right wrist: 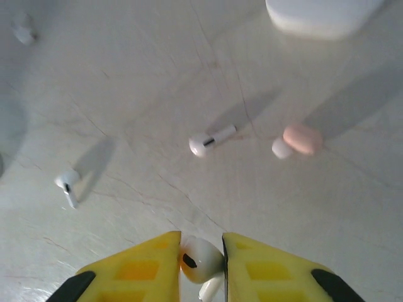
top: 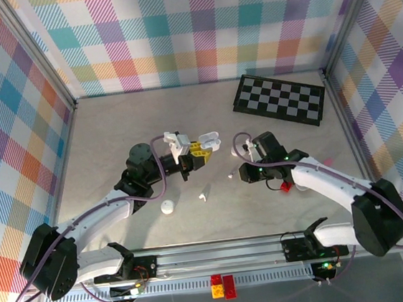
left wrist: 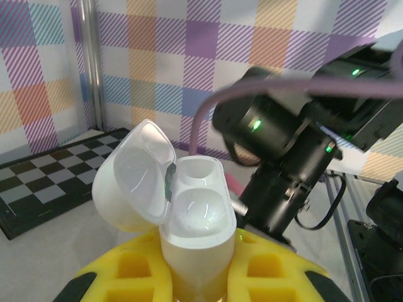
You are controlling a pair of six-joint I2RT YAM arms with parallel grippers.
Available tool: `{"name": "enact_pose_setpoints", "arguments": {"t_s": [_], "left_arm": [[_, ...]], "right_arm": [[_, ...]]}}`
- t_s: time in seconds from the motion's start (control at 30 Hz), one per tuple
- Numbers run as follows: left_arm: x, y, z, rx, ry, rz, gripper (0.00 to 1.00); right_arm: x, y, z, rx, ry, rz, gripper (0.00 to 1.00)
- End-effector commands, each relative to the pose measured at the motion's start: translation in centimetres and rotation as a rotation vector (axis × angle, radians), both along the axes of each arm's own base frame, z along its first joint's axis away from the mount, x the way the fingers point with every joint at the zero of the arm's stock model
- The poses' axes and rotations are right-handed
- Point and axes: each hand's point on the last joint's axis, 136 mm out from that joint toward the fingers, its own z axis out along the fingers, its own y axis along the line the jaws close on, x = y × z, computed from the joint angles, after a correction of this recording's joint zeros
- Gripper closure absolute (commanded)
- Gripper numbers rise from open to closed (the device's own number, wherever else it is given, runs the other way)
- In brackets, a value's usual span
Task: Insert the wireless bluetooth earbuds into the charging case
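Earbud [right wrist: 200, 258], nearest, pinched in my right gripper [right wrist: 201, 246]; case [left wrist: 192, 251], lid [left wrist: 135, 176] open, clamped in my left gripper [left wrist: 196, 275], both wells [left wrist: 198, 214] empty; spare earbuds [right wrist: 211, 139] loose on the table [right wrist: 126, 82]; I'd line the stem [right wrist: 210, 289] over a well, lower slowly, release once seated.
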Motion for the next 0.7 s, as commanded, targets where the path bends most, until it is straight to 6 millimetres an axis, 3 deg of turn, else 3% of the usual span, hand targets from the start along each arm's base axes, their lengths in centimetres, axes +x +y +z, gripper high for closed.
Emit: {"name": "enact_pose_setpoints", "arguments": {"t_s": [0.0, 0.37, 0.67], "left_arm": [[0.6, 0.3, -0.4, 0.002, -0.014, 0.022, 1.00], [0.9, -0.4, -1.8, 0.034, 0.003, -0.009, 1.00], [-0.2, -2.6, -3.7, 0.115, 0.047, -0.131, 1.00]], "right_arm": [[1.7, 0.5, 3.8, 0.068, -0.159, -0.001, 0.79], [1.3, 0.6, 13.2, 0.164, -0.401, 0.068, 0.79], [0.6, 1.4, 17.9, 0.236, -0.485, 0.127, 0.79]]}}
